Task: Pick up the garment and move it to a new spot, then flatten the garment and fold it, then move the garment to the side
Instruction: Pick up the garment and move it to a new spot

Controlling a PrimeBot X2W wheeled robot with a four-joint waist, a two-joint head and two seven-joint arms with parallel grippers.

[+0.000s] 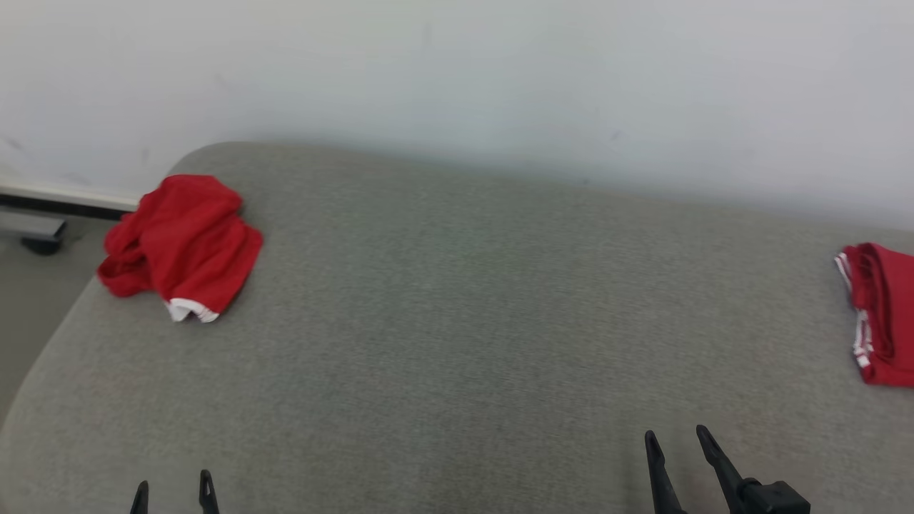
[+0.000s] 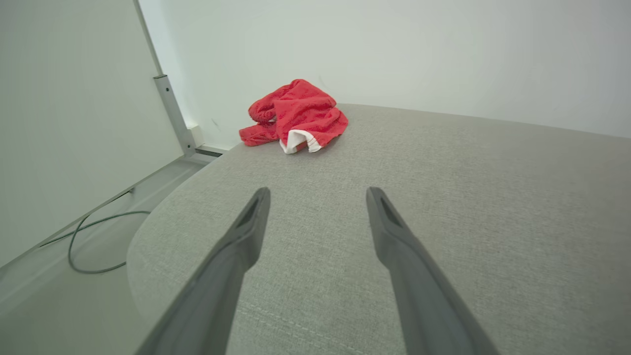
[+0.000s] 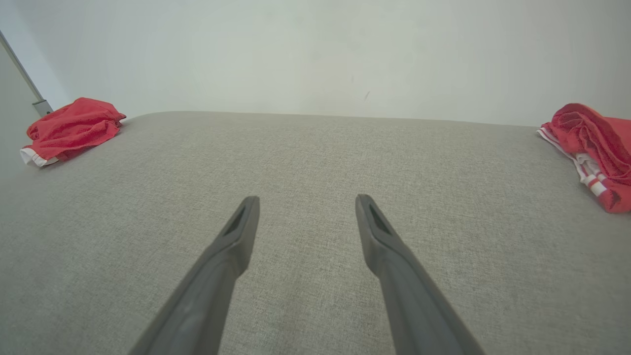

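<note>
Reaching for the crumpled red garment [image 1: 182, 243] at the far left corner of the bench [image 1: 457, 321], I'd send the left end effector [image 1: 173, 489], fingers spread and empty like the right end effector [image 1: 676, 437], down onto its bunched top.

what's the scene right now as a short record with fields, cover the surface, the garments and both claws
surface: grey padded surface, pale wall behind
garment 1: crumpled red garment, far left corner, white trim showing, nothing touching it
garment 2: second red garment, right edge, looks loosely folded, white stripes
left claw: open, empty, over the near edge
right claw: open, empty, over the near edge
</note>
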